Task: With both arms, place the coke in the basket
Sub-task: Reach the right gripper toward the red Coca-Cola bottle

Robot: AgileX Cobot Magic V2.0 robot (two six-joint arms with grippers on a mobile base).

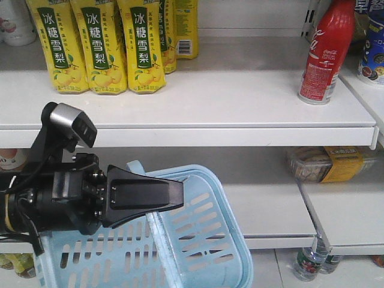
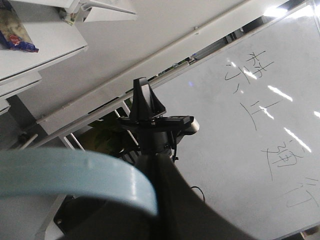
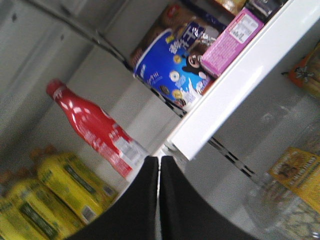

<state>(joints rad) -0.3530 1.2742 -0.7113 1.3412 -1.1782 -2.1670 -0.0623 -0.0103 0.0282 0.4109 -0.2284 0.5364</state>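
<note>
The left claw [image 1: 179, 197], a black wedge, fills the foreground. It is closed on the handle [image 1: 157, 231] of the light blue basket [image 1: 204, 235], which hangs tilted below the shelves. The coke [image 1: 324, 53] stands on the upper shelf [image 1: 228, 96] at the right, well apart from the basket, with its long axis vertical and red cap up. Its white Coca-Cola script runs lengthwise up the body; the small print below is too fine to read. At the shelf's left stand yellow bottles [image 1: 96, 45] with green labels reading 冰糖雪梨. The right claw [image 3: 159, 159] is pressed closed on nothing, and the coke shows beyond its tips. A whiteboard [image 2: 240, 150] bears handwritten characters.
</note>
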